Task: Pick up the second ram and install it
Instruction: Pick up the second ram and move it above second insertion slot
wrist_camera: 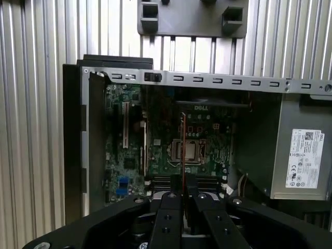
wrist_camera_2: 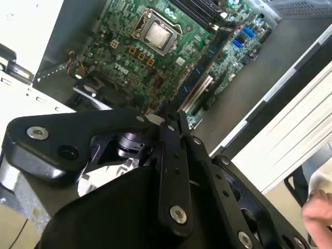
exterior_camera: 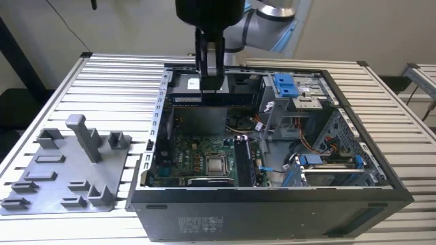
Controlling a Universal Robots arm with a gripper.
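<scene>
Gripper hangs at upper centre of the exterior view, above the open computer case. Its fingers pinch the second ram by its upper edge. The board sits level, edge-on in the first wrist view, and is carried high, presumably to clear the case walls. It is not yet seated in the memory slots beside the processor chip

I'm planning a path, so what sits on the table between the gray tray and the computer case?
Nothing: in the first wrist view, bare table slats separate the gray tray from the computer case.
</scene>
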